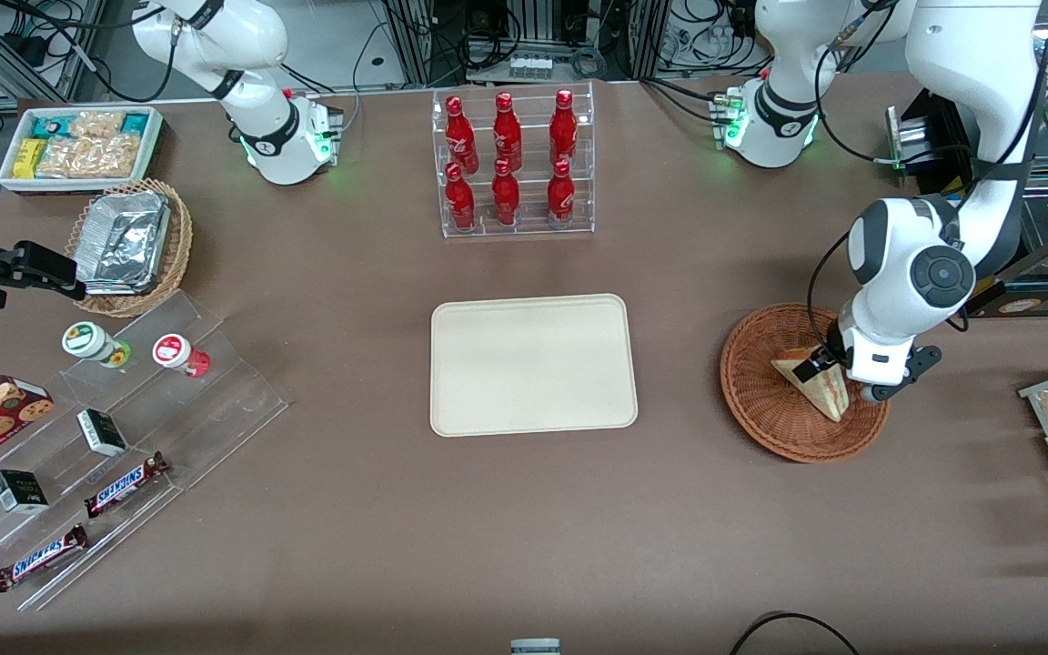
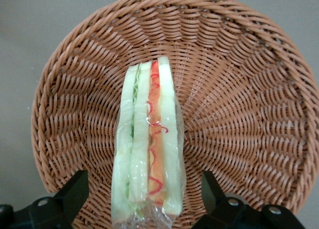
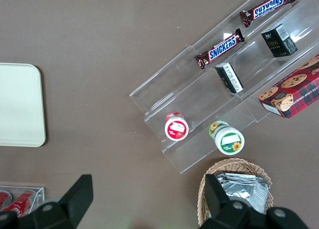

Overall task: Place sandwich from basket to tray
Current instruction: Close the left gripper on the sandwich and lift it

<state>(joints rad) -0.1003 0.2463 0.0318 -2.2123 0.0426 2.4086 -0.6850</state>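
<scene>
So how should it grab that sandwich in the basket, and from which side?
Probably from above, pinching the two flat bread faces. The sandwich stands on edge in the basket, its filling stripes facing up, so the broad sides are free. The gripper hangs open right over it, one finger on either side.

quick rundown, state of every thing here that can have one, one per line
triangular white-bread sandwich: standing on edge in the basket, still wrapped in clear film
round reddish-brown wicker basket: upright, holds only the sandwich
flat cream rectangular tray: lying flat, nothing on it
left arm's gripper: low over the basket, fingers open, one on each side of the sandwich, not closed on it
red bottles in the clear rack: upright, capped
</scene>
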